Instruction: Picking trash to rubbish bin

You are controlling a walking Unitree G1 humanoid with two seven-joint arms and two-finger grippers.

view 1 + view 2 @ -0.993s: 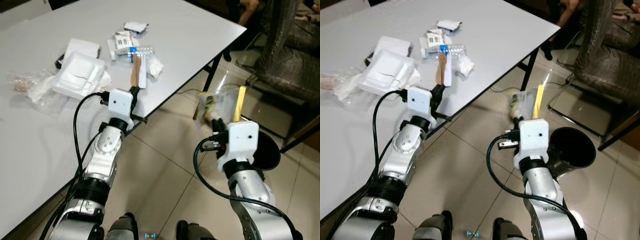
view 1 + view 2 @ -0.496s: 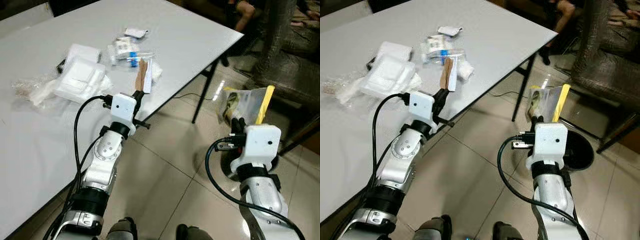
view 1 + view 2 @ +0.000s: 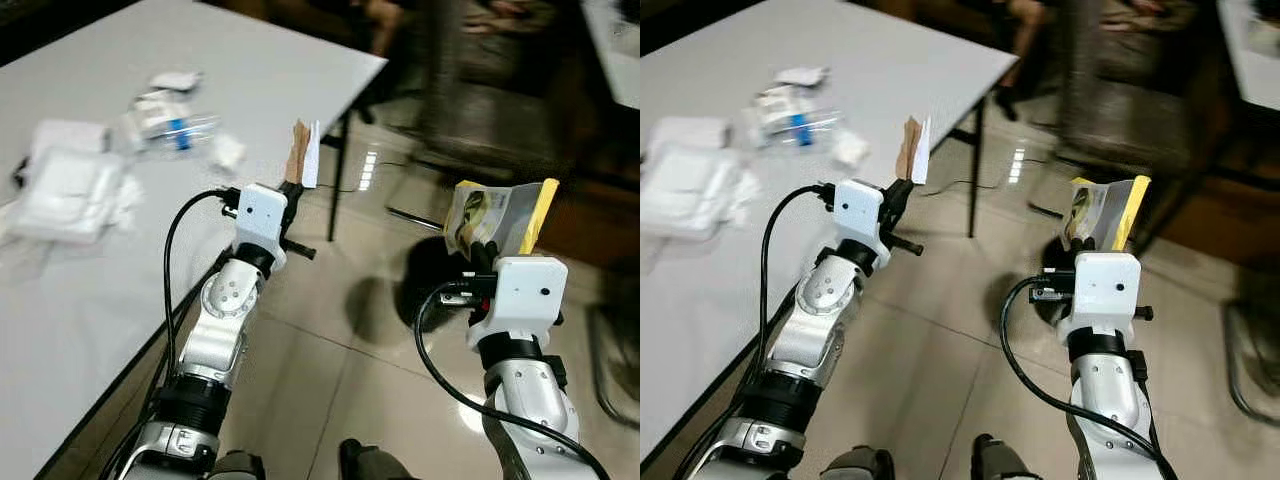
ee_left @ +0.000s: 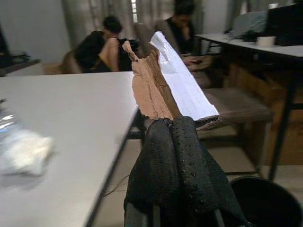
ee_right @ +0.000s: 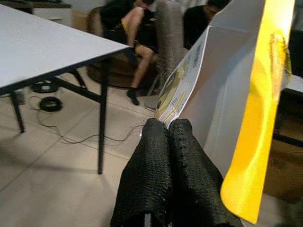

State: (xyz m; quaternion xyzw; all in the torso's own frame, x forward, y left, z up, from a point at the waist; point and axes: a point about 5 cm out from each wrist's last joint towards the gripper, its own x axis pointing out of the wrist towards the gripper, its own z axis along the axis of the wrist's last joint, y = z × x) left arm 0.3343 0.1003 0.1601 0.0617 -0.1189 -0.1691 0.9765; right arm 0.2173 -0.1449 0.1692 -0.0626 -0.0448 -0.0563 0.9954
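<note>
My left gripper (image 3: 294,186) is shut on a strip of brown cardboard and white paper (image 3: 303,155), held upright beyond the table's edge; the strip (image 4: 163,82) stands up from the fingertips in the left wrist view. My right gripper (image 3: 484,250) is shut on a grey snack bag with a yellow band (image 3: 505,213), raised above the floor. The bag (image 5: 236,94) rises from the shut fingers in the right wrist view. A black rubbish bin (image 3: 428,272) stands on the tiled floor just behind the right gripper, partly hidden by it, and the bin (image 4: 265,201) lies low ahead of the left gripper.
The white table (image 3: 290,70) on my left carries a plastic bottle (image 3: 170,128), a crumpled tissue (image 3: 228,152) and white foam boxes (image 3: 60,185). Its black leg (image 3: 335,185) stands near the left gripper. People (image 4: 106,47) sit on chairs beyond the table.
The camera has swung right, so the table has slid left in the picture and blurred. Both grippers still hold their trash, and the bin has shifted left behind the right gripper.
</note>
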